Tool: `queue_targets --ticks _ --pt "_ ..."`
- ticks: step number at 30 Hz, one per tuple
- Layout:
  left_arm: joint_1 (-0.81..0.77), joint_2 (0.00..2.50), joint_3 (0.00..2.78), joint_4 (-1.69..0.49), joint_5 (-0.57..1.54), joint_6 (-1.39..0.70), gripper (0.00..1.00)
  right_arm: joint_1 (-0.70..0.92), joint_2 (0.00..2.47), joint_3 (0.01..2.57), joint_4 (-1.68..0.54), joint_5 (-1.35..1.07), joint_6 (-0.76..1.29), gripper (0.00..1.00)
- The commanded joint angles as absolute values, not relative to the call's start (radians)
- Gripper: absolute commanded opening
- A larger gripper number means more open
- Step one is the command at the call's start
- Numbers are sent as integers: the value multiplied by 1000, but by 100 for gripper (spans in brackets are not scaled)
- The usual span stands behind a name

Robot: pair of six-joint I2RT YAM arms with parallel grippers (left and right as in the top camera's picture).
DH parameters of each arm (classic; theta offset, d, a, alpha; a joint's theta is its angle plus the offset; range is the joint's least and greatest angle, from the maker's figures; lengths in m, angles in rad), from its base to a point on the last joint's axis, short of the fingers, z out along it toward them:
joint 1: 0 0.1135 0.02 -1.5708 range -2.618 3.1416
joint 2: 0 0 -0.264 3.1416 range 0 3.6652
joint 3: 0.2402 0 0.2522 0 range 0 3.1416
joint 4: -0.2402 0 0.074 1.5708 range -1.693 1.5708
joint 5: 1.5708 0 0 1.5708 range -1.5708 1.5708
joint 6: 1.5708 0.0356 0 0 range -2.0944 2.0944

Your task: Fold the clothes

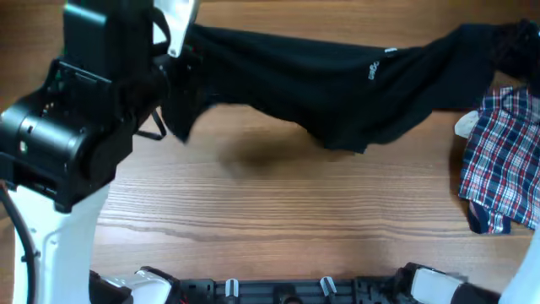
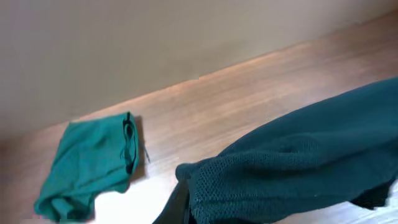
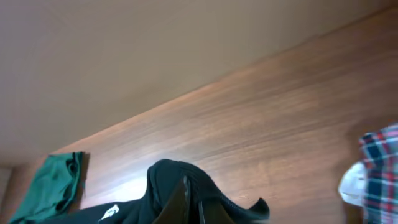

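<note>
One black top (image 1: 321,84) with a small white logo, unreadable, stretched along the table's (image 1: 278,219) far edge, both grippers clenched on it, one green garment (image 2: 87,165), one plaid garment (image 1: 504,156) at the right edge

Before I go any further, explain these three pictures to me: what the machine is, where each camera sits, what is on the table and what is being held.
This is a robot with two arms at a wooden table. The wide picture looks down from above the table. The other two come from small cameras on the wrists, so each looks past its own arm's end effector.

Stretched across the far side of the table is a black top with a small white logo. Each end effector is shut on one end of it: the left end effector shows at the bottom of the left wrist view, the right end effector at the bottom of the right wrist view, both bunched in black cloth. The top looks lifted, with a shadow beneath it.

A plaid shirt lies at the right edge. A green garment lies folded further off, seen only from the wrists.
</note>
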State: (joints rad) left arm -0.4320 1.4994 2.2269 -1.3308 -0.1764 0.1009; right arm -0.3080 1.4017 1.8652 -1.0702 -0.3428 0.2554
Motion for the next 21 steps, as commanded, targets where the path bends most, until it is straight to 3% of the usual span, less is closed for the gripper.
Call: queue_targets --ticks 1,12,21 --pt "-484 1480 2244 -1344 -291 43 4 -306 1297 1875 -1081 -221 236 4" --pt "-696 1353 2244 -1433 -465 -94 4 -306 1224 1875 -1208 -198 239 4" --pt "-710 1364 2244 -1610 -474 -324 4 -306 1214 1875 -1348 -151 265 4"
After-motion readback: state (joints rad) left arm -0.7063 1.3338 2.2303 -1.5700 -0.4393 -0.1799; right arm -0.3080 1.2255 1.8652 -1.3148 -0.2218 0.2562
